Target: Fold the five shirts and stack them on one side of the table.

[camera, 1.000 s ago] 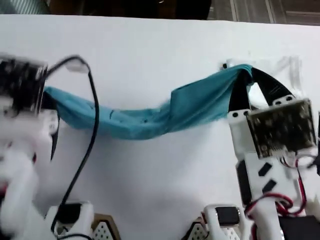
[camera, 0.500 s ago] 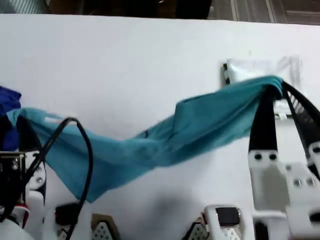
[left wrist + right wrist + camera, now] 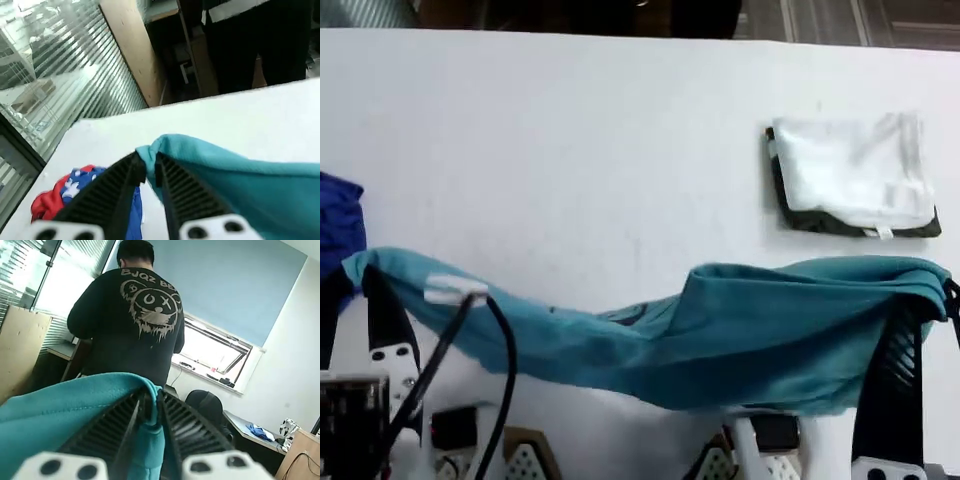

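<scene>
Currently I have the teal shirt [image 3: 750, 330] slung between both arms along the near edge of the desk [image 3: 570, 130], sagging in the middle. The left gripper [image 3: 149, 162] is clamped on 1 corner at the near left. The right gripper [image 3: 151, 400] is pinched on the fabric's edge at the near right. Both jaws are nearly together, with only thin cloth between them.

I judge the shirt to be light, soft and completely limp. It droops under its own weight and will bunch wherever it is not kept taut. The knit looks grippy enough against the ribbed jaws, but a pinch this close to the hem could slip if I pull hard. Corners or shoulder seams look like the best places to hold, with the 2 holds well apart so the cloth spreads flat.

At the far right lies a white folded shirt [image 3: 850, 165] on a dark one [image 3: 800, 222]. A blue garment [image 3: 338, 225] waits at the left edge.
</scene>
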`<action>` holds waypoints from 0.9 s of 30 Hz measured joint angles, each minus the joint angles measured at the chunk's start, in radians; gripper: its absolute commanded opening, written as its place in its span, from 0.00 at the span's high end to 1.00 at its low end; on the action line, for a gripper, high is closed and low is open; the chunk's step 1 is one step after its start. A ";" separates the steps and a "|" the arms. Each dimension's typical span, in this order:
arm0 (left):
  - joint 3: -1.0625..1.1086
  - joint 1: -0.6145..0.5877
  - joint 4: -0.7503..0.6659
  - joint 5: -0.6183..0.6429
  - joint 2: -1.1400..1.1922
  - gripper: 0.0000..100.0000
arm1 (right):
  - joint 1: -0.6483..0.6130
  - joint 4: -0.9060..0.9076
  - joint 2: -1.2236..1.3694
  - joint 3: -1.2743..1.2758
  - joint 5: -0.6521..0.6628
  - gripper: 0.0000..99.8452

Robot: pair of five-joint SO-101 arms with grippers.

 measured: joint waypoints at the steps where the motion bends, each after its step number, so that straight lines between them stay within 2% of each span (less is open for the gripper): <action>1: 0.000 0.000 0.000 0.000 0.000 0.97 | 0.000 0.000 0.000 -0.002 0.000 0.98; 19: 0.006 0.000 -0.002 0.000 -0.006 0.97 | 0.000 -0.002 -0.041 0.015 0.000 0.98; 27: 0.006 0.000 -0.002 0.000 -0.006 0.97 | 0.000 -0.025 -0.040 0.107 -0.021 0.98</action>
